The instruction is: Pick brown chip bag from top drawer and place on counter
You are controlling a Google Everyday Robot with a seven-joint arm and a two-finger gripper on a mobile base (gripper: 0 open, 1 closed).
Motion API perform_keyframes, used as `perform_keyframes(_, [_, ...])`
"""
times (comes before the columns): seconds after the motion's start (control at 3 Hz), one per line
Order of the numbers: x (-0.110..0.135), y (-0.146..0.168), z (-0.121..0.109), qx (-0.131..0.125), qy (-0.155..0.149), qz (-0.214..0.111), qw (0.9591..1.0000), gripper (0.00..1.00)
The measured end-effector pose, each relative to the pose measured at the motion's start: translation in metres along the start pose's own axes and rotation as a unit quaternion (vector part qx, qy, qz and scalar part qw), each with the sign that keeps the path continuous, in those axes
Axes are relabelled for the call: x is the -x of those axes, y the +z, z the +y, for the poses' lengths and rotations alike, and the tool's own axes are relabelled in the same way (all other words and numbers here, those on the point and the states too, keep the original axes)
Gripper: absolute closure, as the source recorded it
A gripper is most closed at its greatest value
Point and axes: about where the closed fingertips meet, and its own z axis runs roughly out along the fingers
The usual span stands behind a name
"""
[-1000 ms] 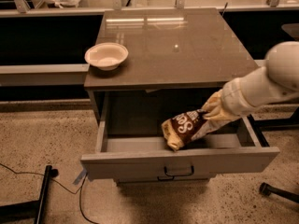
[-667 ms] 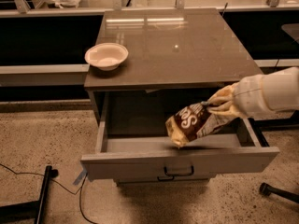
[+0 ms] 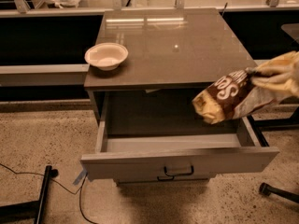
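The pincer (image 3: 261, 76), at the far right, is clamped on one end of the brown chip bag (image 3: 226, 97), which hangs just left of it, above the open top drawer (image 3: 177, 161). This looks like the lifting step. Next, the bag needs carrying up-left onto the desk (image 3: 173, 50).

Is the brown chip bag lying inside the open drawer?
No, the gripper at right holds the crinkly brown chip bag above the grey drawer.

A square, glossy grey-brown counter (image 3: 187, 55) is seen in the upper middle of the frame. A round white bowl (image 3: 106, 56) is set upright near its front left corner. At the right edge, the gripper (image 3: 262, 76) is clamped on a crinkly dark-brown chip bag (image 3: 229, 97), which is not resting on the counter.
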Motion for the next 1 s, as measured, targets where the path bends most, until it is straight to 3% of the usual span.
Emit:
perform_keyframes(0.33, [-0.004,-0.017,-0.058,-0.017,0.018,0.008,0.9997,1.0])
perform_keyframes(0.67, [0.0,-0.015,-0.112,-0.028,0.036,-0.009,0.9989,1.0])
perform_keyframes(1.0, [0.019,0.016,-0.169,-0.046,0.057,-0.056,0.9957,1.0])
